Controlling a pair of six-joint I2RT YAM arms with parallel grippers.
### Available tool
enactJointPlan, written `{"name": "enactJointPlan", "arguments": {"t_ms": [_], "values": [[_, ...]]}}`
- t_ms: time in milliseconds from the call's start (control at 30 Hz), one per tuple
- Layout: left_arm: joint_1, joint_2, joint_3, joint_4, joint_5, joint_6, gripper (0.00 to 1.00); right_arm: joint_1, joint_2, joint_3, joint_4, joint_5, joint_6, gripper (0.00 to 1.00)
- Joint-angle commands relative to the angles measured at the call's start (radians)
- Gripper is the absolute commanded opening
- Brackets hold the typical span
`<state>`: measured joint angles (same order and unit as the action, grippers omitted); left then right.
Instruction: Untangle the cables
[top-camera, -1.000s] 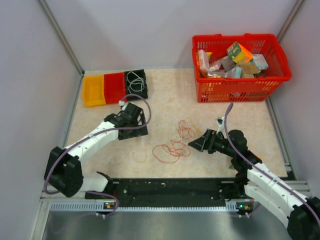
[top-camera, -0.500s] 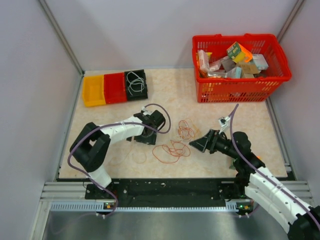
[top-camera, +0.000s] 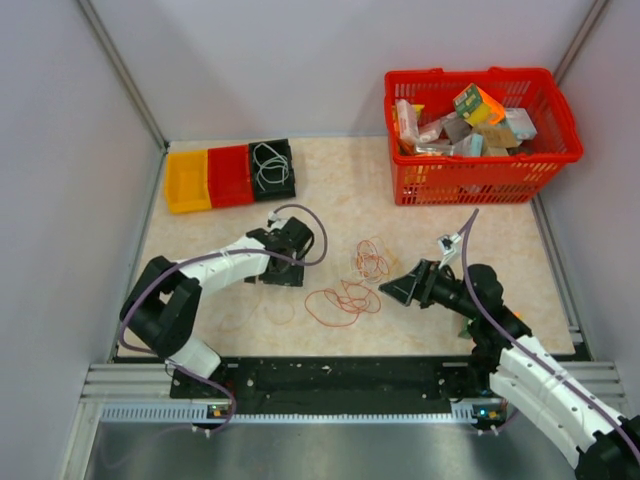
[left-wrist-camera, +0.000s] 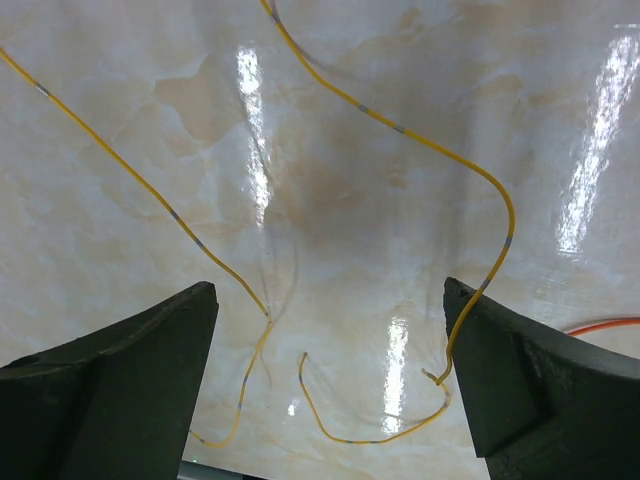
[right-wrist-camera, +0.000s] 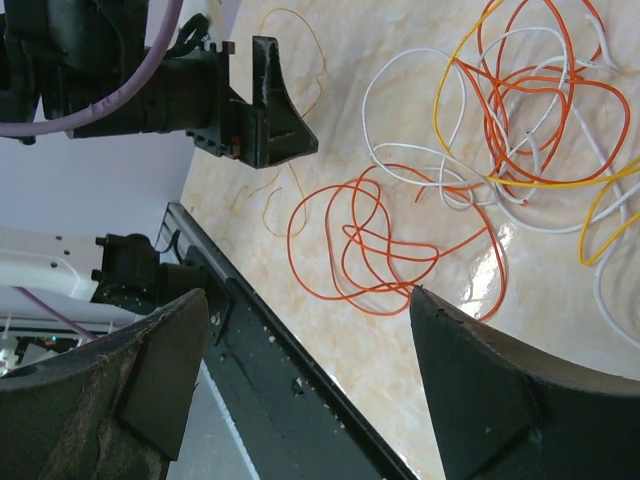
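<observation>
A snarl of orange, white and yellow cables (top-camera: 370, 260) lies mid-table, with an orange loop (top-camera: 340, 300) trailing to its near left. In the right wrist view the snarl (right-wrist-camera: 530, 110) is top right and the orange loop (right-wrist-camera: 390, 250) is centre. A thin yellow cable (top-camera: 262, 312) lies apart to the left. My left gripper (top-camera: 278, 272) is open, pointing down over that yellow cable (left-wrist-camera: 400, 130), one strand of which lies across its right finger. My right gripper (top-camera: 392, 290) is open and empty, just right of the orange loop. A white cable (top-camera: 268, 165) is coiled in the black bin.
Yellow (top-camera: 186, 182), red (top-camera: 229, 175) and black (top-camera: 284, 182) bins sit at the back left. A red basket (top-camera: 470, 182) full of packages stands at the back right. A black rail (top-camera: 340, 375) runs along the near edge. Grey walls close in both sides.
My left gripper swung right from near the bins toward the snarl, then drew back slightly left. The right arm shifted a little; the cables have not moved.
</observation>
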<state>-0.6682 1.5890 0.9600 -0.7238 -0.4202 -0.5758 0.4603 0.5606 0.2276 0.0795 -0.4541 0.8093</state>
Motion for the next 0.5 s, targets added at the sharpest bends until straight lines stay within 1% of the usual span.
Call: {"name": "enactJointPlan", "arguments": {"t_ms": [0, 33, 133, 267, 367, 467], "values": [[0.079, -0.058, -0.038, 0.087, 0.134, 0.007, 0.95, -0.006, -0.011, 0.004, 0.023, 0.008, 0.001, 0.81], [0.105, -0.06, -0.046, 0.104, 0.185, 0.013, 0.9, -0.006, -0.007, 0.004, 0.025, 0.009, 0.001, 0.81], [0.157, -0.066, -0.076, 0.158, 0.291, 0.02, 0.83, -0.005, 0.004, 0.01, 0.032, -0.003, 0.005, 0.81], [0.163, -0.072, -0.087, 0.172, 0.29, 0.021, 0.77, -0.006, -0.002, 0.001, 0.034, 0.006, 0.005, 0.81], [0.165, -0.08, -0.102, 0.19, 0.299, 0.021, 0.77, -0.006, 0.002, 0.001, 0.043, 0.003, 0.013, 0.81], [0.17, -0.058, -0.107, 0.193, 0.305, 0.017, 0.82, -0.005, 0.013, -0.001, 0.048, 0.006, 0.002, 0.81]]}}
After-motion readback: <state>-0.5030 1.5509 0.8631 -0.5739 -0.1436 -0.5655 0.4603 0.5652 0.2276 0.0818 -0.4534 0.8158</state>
